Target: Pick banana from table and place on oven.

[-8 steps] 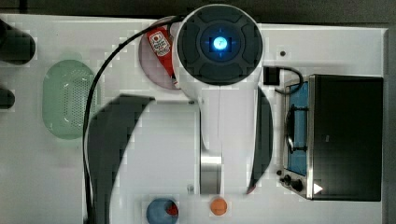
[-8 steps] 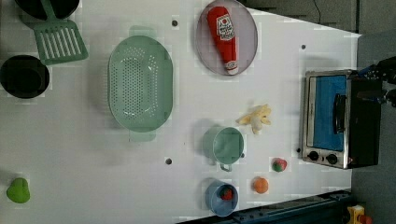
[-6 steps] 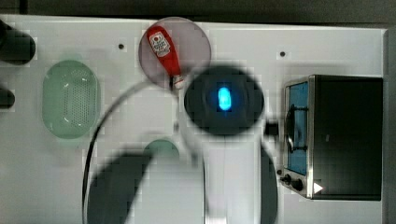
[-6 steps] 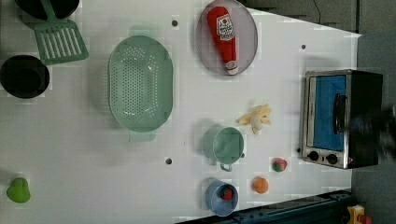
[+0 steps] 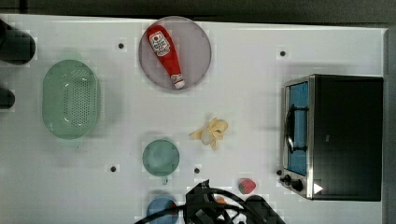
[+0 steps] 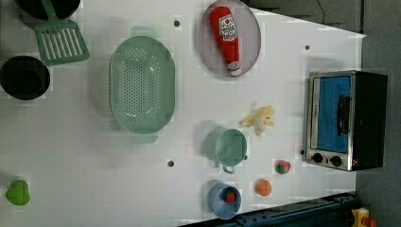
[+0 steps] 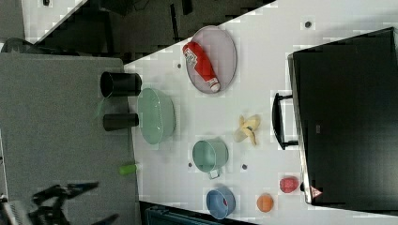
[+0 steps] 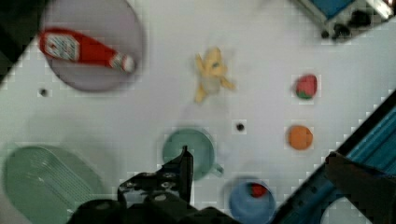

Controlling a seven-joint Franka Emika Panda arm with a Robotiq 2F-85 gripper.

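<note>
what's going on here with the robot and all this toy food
Nothing is held yet. The banana lies loose on the white table, between the green cup and the oven, whose black top is bare. The gripper hangs open, high above the cup, well short of the banana. The pick has not begun.

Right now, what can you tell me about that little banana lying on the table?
The banana is a small, pale yellow toy, seemingly soft plastic, half peeled: its peel strips splay outward around a whitish core. It lies flat on the white table, touching nothing else. In the top view it sits between the green cup and the oven, below the plate holding a ketchup bottle. Nothing is holding it.
</note>
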